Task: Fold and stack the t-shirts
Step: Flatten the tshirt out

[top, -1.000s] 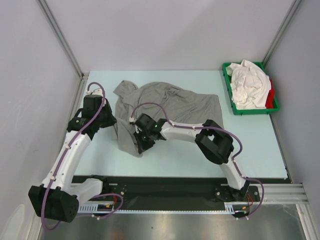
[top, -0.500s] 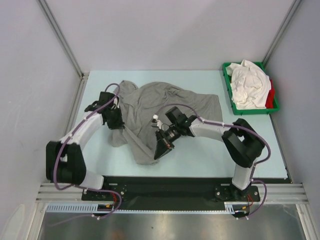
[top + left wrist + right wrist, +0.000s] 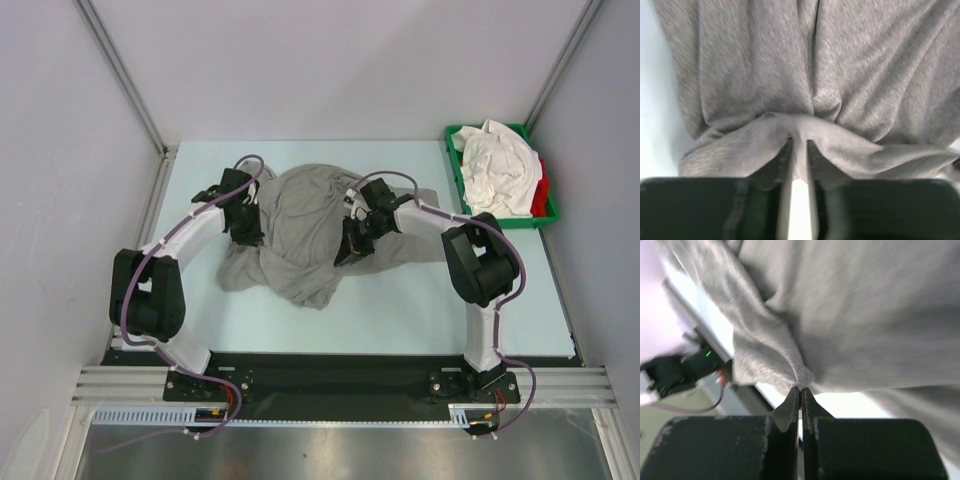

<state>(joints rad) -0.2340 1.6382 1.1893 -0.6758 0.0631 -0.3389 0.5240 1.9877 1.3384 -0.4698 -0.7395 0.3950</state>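
A heather grey t-shirt (image 3: 300, 235) lies bunched in the middle of the table. My left gripper (image 3: 248, 228) is opening at its left edge; in the left wrist view (image 3: 799, 142) a fold of grey cloth (image 3: 805, 85) lies at the fingertips. My right gripper (image 3: 350, 245) is shut on the shirt's right part; in the right wrist view (image 3: 800, 389) the fingers pinch a peak of the cloth (image 3: 865, 315) and hold it above the table. White shirts (image 3: 495, 170) and a red one (image 3: 543, 195) lie in the tray.
A green plastic tray (image 3: 458, 190) stands at the back right corner of the light blue table (image 3: 400, 310). Metal frame posts rise at the back left and back right. The arms' black base rail runs along the near edge.
My right gripper moved toward the back with the grey shirt, carrying its near edge up over the rest. The shirt is still about as wide as before.
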